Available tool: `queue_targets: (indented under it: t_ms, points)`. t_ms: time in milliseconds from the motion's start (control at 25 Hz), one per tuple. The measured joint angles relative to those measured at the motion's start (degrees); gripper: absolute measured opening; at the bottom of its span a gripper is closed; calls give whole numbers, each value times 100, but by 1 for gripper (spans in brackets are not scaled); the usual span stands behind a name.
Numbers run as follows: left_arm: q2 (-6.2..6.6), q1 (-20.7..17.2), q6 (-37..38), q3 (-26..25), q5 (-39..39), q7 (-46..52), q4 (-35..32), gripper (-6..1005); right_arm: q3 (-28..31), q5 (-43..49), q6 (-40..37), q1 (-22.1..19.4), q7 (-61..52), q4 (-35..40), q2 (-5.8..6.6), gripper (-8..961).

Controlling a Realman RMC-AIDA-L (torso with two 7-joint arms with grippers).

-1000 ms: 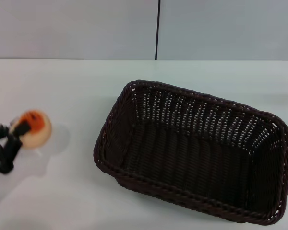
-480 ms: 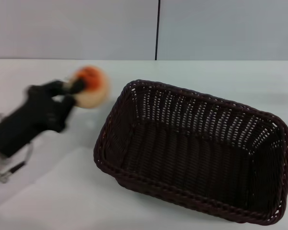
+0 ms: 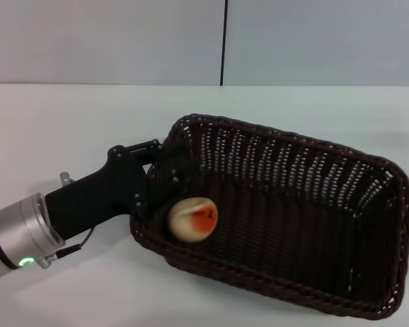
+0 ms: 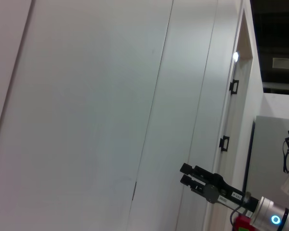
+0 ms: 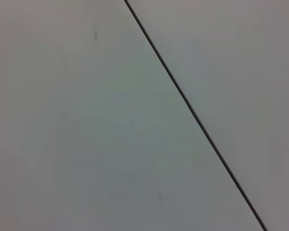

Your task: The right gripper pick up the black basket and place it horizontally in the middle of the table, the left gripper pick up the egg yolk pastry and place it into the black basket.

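The black two-finger left gripper [image 3: 169, 182] reaches over the big dark woven wicker basket's [image 3: 368, 303] rim, fingers barely open, small round cream egg yolk pastry [image 3: 193, 219] lying inside, just beside them.

Left end effector [image 3: 172, 178] over black basket [image 3: 279, 225] rim; egg yolk pastry [image 3: 193, 219] inside, near fingers.

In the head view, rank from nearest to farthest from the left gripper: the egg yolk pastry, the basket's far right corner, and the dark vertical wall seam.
1. The egg yolk pastry, right at the left gripper, inside the black basket at its left end.
2. The basket's far right corner, across the basket on the right.
3. The wall seam, behind the table.
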State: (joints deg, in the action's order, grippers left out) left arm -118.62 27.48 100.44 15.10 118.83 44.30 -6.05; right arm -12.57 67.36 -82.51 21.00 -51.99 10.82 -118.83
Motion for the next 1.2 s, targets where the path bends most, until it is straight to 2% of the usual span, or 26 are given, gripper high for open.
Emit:
queue_targets:
  t_ms: [160,320,360,400,440,480,560,600,640,680,760,800,840,1000,1040,1200]
  points:
    - [11,-55,64,-51,-12,-8,2,232,0,11,2,0,0,-12,0,639]
    - [21,-223,206,-397,-38,-229,5,358,1,8,-19,-18,0,-17,0,640]
    - [19,-297,244,-554,-40,-324,10,406,14,-4,-58,-43,-2,-16,0,640]
    - [18,-471,303,-952,-44,-513,63,454,31,-7,-81,-63,-3,-16,0,640]
    - [18,-471,303,-952,-44,-513,63,502,31,-7,-81,-63,-3,-16,0,640]
    - [20,-580,335,-1205,-37,-624,113,550,43,-8,-99,-78,-3,-17,0,639]
    - [26,-848,449,-1834,-43,-945,229,654,63,-15,-135,-117,-4,-16,0,639]
    - [26,-1081,547,-2342,-42,-1240,333,705,72,-53,-148,-155,-5,-20,0,639]
    - [26,-1081,547,-2342,-42,-1240,333,757,72,-53,-148,-155,-5,-20,0,639]
    - [27,-1185,582,-2562,-43,-1391,387,809,84,-86,-148,-172,-5,-24,0,639]
    - [27,-1380,626,-3066,-40,-1626,547,811,113,-146,-150,-204,-6,-39,-4,639]
    - [26,-1564,637,-3543,-41,-1722,635,811,132,-171,-180,-231,-7,-41,-7,639]
    - [26,-1564,637,-3543,-41,-1722,635,812,132,-171,-180,-231,-7,-41,-7,639]
    - [22,-1848,653,-4392,-39,-1702,761,814,136,-172,-348,-309,19,-16,-7,639]
    - [22,-1848,653,-4392,-39,-1702,761,814,136,-172,-348,-309,19,-16,-7,639]
    - [23,-2010,727,-4965,-37,-1652,811,813,266,-172,-355,-353,160,-1,-2,640]
